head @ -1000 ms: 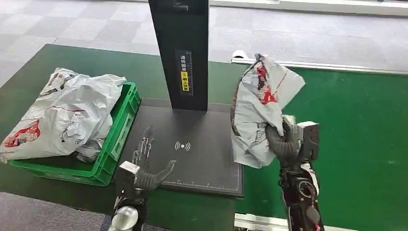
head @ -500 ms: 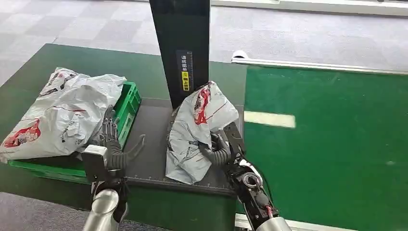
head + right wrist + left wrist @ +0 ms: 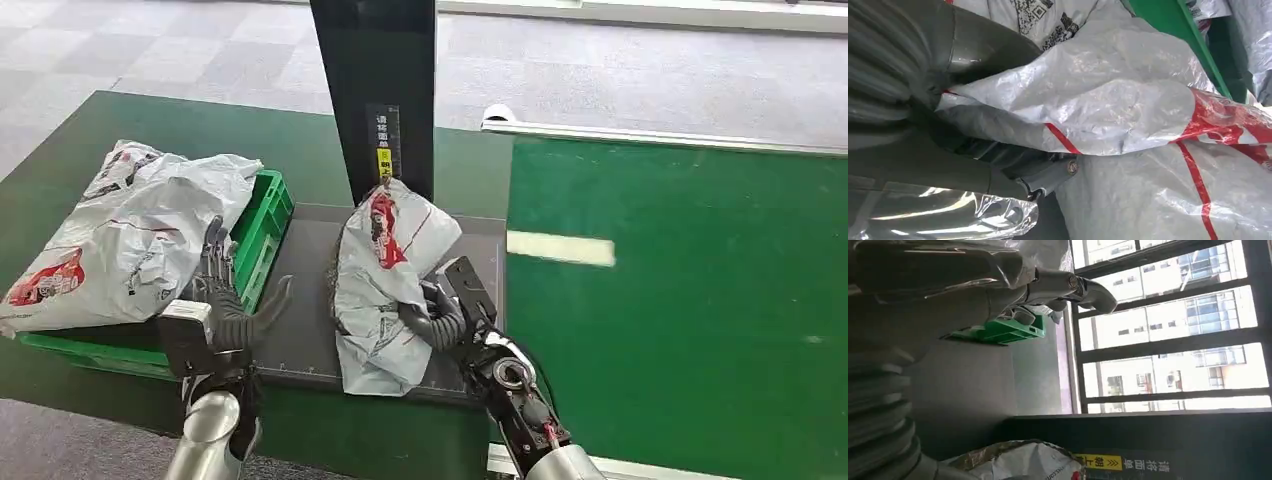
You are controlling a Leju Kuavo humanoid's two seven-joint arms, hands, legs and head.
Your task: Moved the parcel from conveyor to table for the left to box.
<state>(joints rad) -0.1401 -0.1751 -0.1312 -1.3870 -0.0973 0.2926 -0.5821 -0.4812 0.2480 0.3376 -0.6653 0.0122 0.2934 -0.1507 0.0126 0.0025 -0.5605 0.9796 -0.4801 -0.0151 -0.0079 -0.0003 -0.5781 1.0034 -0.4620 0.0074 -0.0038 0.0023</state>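
The right hand (image 3: 440, 315) has its fingers wrapped around the parcel (image 3: 385, 280), a crinkly grey plastic mail bag with red print. The grip sits on the side of the bag that faces the green conveyor belt (image 3: 690, 300). Up close, the right hand (image 3: 938, 125) is closed tight on a fold of the parcel (image 3: 1128, 115).

The parcel is low over the dark scan plate (image 3: 305, 330) on the table (image 3: 90, 130), in front of the black post (image 3: 375, 90). Its bottom end looks to be touching or almost touching the plate, but I cannot tell for sure. The bag is held lengthwise along the plate. Its long way runs from the plate's near edge up toward the post.

The left hand (image 3: 225, 300) holds nothing. Its fingers are spread and point up. It hovers near the edge of the plate, between the parcel and the green crate (image 3: 255, 260). The crate already has another big grey mail bag (image 3: 130, 240) in it.

From the left hand, the parcel is just to its inner side, close but not touching. The crate is right on its outer side. So the left hand is the nearer one for boxing. I think the right hand needs to let go first. Then the left hand can reach across a short way and grab the long side of the bag.
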